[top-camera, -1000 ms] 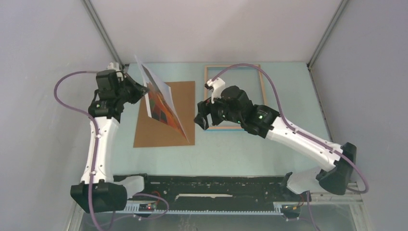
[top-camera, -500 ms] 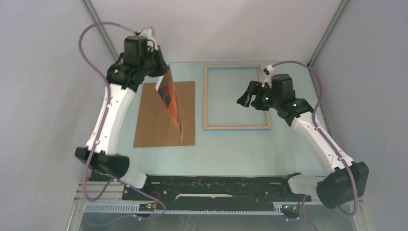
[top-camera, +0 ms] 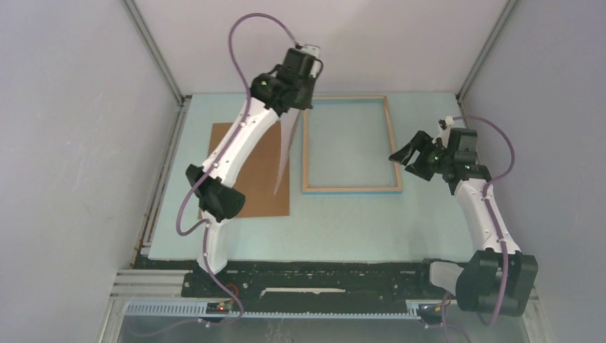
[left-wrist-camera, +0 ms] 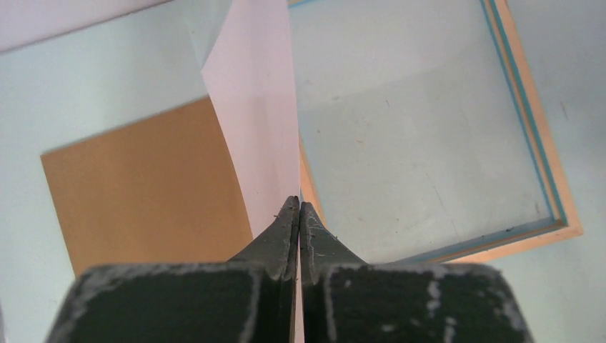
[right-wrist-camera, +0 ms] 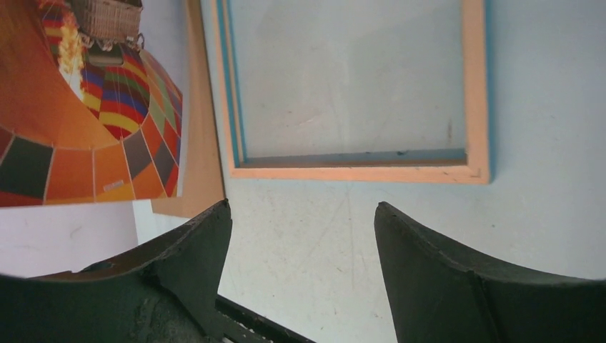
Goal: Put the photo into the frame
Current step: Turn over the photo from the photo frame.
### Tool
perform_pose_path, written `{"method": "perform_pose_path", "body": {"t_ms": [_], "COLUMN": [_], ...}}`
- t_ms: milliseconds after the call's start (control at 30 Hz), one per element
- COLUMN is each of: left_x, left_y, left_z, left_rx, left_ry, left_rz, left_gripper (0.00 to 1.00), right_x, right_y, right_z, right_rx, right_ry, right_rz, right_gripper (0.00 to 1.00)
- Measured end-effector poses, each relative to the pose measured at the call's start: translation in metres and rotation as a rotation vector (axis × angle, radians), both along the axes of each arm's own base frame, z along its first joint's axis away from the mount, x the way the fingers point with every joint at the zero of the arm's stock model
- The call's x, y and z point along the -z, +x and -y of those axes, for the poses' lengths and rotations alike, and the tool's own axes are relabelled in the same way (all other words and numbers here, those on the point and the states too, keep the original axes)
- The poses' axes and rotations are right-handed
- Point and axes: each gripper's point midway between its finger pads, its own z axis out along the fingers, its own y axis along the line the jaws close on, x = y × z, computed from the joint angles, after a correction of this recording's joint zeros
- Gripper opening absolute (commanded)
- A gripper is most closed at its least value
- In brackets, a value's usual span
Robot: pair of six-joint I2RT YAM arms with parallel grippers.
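The photo (top-camera: 287, 151) hangs almost on edge between the brown board and the frame, its lower corner near the table. Its white back (left-wrist-camera: 257, 121) faces the left wrist view, and the orange balloon print (right-wrist-camera: 86, 121) faces the right wrist view. My left gripper (top-camera: 296, 107) is shut on the photo's upper edge, the fingertips (left-wrist-camera: 289, 214) pinching it. The frame (top-camera: 349, 189) lies flat with its light wood back up and a turquoise inner edge (left-wrist-camera: 525, 114). My right gripper (top-camera: 407, 151) hovers open and holding nothing beside the frame's right rim (right-wrist-camera: 475, 86).
A plain brown backing board (top-camera: 246, 171) lies flat left of the frame, partly under my left arm (top-camera: 236, 143). Grey walls close in on the left, right and far sides. The black base rail (top-camera: 314, 275) runs along the near edge.
My left arm has swung from the left side to the far middle, carrying the photo over to the frame's left edge. My right arm has pulled back off the frame to its right side.
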Motion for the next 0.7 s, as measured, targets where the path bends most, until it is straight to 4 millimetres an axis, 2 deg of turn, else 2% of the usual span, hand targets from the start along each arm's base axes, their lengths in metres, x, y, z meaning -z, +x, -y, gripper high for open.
{"method": "perform_pose_path", "body": {"t_ms": [133, 333, 500, 600, 700], "left_x": [0.007, 0.021, 0.051, 0.071, 0.087], "left_y": [-0.009, -0.021, -0.026, -0.029, -0.033], "left_z": [0.037, 0.099, 0.147, 0.169, 0.186], "left_rx": [0.07, 0.187, 0.276, 0.324, 0.366], "left_ry": [0.09, 0.205, 0.303, 0.354, 0.383], "left_rz": [0.056, 0.154, 0.209, 0.226, 0.241], "left_gripper": [0.0, 0.0, 0.03, 0.1, 0.11], "right_x": [0.016, 0.026, 0.038, 0.046, 0.053], "right_y": [-0.004, -0.005, -0.008, -0.011, -0.013], "right_z": [0.016, 0.023, 0.035, 0.056, 0.075], "right_rx": [0.046, 0.078, 0.131, 0.209, 0.278], "right_ry": [0.029, 0.064, 0.072, 0.082, 0.099], "right_rz": [-0.033, -0.046, -0.075, -0.092, -0.105], "right_gripper": [0.8, 0.79, 0.8, 0.8, 0.8]}}
